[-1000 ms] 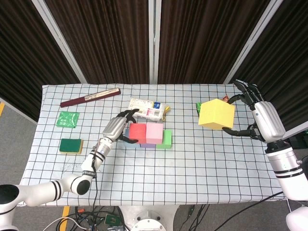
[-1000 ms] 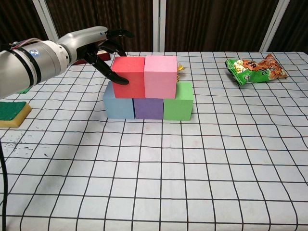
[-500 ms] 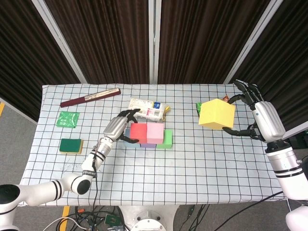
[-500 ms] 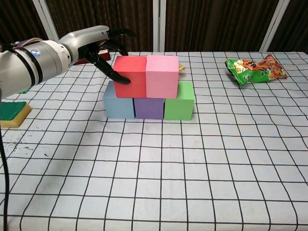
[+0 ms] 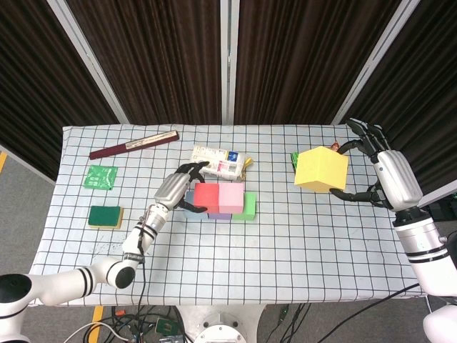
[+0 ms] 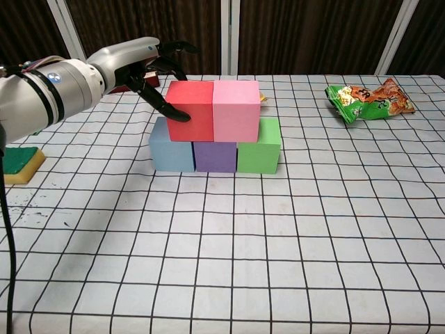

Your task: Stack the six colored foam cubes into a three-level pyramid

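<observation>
Far left of surface (image 5: 300,236): green packet (image 5: 100,176) and green-and-yellow sponge (image 5: 106,216); dark red strip (image 5: 133,144) behind them.
Left hand (image 6: 149,73): fingers spread around the left side of the red cube (image 6: 190,110), fingertips (image 6: 179,117) touching its front face.
Bottom row: blue cube (image 6: 172,149), purple cube (image 6: 215,156), green cube (image 6: 259,146), side by side, touching.
Second row: red cube and pink cube (image 6: 236,110), resting on the bottom three.
Behind the stack: white packet (image 5: 220,160).
Yellow cube (image 5: 321,169): held in the air, well right of the stack.
Right hand (image 5: 378,171): grips the yellow cube between its fingers.
Far right, chest view: green snack bag (image 6: 370,99) lying flat.
</observation>
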### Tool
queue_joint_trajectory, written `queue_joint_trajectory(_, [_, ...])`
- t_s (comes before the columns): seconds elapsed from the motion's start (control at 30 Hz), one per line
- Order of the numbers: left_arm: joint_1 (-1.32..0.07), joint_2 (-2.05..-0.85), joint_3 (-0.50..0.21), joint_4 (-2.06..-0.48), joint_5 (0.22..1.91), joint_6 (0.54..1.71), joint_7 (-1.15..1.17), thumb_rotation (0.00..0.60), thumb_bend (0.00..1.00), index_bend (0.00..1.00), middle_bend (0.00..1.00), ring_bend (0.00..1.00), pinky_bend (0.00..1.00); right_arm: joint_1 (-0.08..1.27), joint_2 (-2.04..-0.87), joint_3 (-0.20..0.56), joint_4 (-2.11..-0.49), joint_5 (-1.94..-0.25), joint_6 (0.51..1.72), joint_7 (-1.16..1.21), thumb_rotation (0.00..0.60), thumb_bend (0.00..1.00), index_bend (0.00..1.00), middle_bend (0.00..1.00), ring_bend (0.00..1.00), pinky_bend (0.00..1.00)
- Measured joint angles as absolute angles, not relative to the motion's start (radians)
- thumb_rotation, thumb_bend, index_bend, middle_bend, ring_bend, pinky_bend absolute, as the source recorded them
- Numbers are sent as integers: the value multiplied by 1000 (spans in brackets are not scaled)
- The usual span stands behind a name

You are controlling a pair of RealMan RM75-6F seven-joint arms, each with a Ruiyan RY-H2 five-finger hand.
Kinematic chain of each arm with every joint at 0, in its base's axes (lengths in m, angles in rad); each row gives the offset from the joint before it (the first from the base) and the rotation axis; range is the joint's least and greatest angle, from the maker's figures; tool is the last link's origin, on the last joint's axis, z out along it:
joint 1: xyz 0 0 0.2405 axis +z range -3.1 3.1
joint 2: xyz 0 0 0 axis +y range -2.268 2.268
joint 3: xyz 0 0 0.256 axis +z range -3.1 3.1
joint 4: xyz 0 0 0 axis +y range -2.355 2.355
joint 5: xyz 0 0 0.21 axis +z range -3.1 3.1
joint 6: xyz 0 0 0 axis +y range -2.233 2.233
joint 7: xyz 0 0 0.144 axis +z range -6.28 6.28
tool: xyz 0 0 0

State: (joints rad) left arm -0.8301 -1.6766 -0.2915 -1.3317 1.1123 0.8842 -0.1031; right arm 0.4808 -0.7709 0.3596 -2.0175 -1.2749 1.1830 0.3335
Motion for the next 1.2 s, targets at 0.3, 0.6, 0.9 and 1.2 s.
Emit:
queue_joint_trajectory(0.3, [-827,-1678,-291,-1326,1113,881,-113,600,0,80,326,83,67,482,-773,360,-2015,-1276,1179,337,600,175,0,635,123,0])
queue_joint_trajectory(0.6, [-817,-1670,-288,-1336,1123,884,-131,600,0,68,229,54,60,483,-773,361,-2019,-1278,1177,336,600,176,0,636,123,0])
queue_joint_trajectory(0.9, [-782,-1637,-270,-1355,1131,915,-123,600,0,57,175,30,55,487,-775,365,-2028,-1273,1176,325,600,176,0,637,123,0])
queue_joint_trajectory(1.2, [-728,-1622,-224,-1291,1111,926,-100,600,0,46,153,15,52,495,-777,368,-2037,-1267,1169,311,600,176,0,639,123,0])
